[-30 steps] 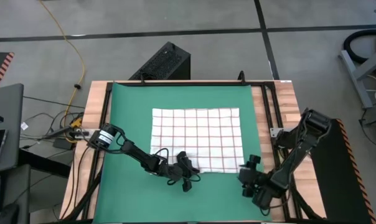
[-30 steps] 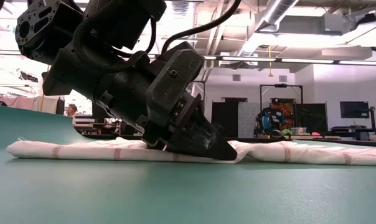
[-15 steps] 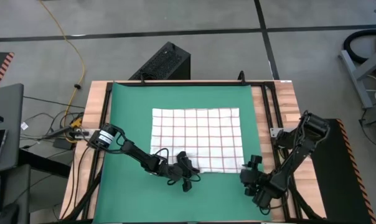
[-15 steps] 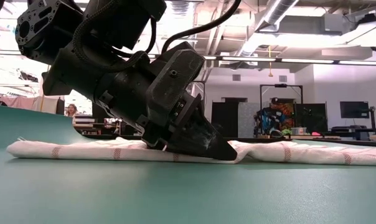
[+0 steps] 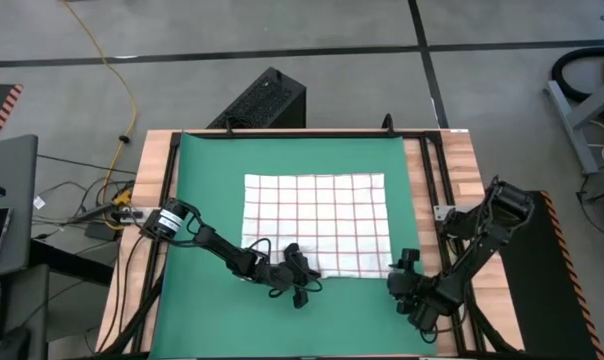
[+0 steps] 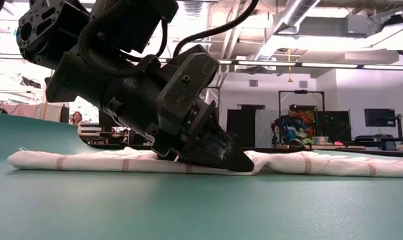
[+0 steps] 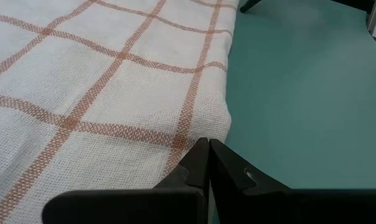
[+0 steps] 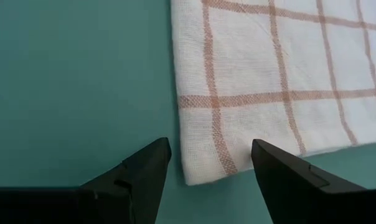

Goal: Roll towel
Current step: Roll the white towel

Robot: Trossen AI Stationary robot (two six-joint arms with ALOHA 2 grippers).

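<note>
The towel (image 5: 317, 222), white with thin red lines, lies spread flat on the green mat (image 5: 210, 180). My left gripper (image 5: 310, 278) is shut and slants down onto the towel's near edge (image 6: 188, 162), near its middle. My right gripper (image 5: 394, 272) is open over the towel's near right corner (image 8: 206, 168). Its two fingers (image 8: 152, 163) stand one on each side of that corner. I see no touch between them and the cloth. My left gripper's shut fingertips (image 7: 208, 149) rest on the towel's near edge (image 7: 194, 134), close to its middle. They come slanting down from the table's left and near side. Whether any cloth is caught between them I cannot tell. The towel stays flat on the mat.
Black frame rails (image 5: 432, 190) run along the mat's right side on the wooden tabletop (image 5: 462, 170). A black box (image 5: 267, 100) stands on the floor beyond the far edge. Bare green mat lies on every side of the towel. A person (image 6: 291, 127) is far back in the room.
My right gripper has sunk a little toward the towel's near right corner and has rolled slightly. It stays open. The towel has not moved.
</note>
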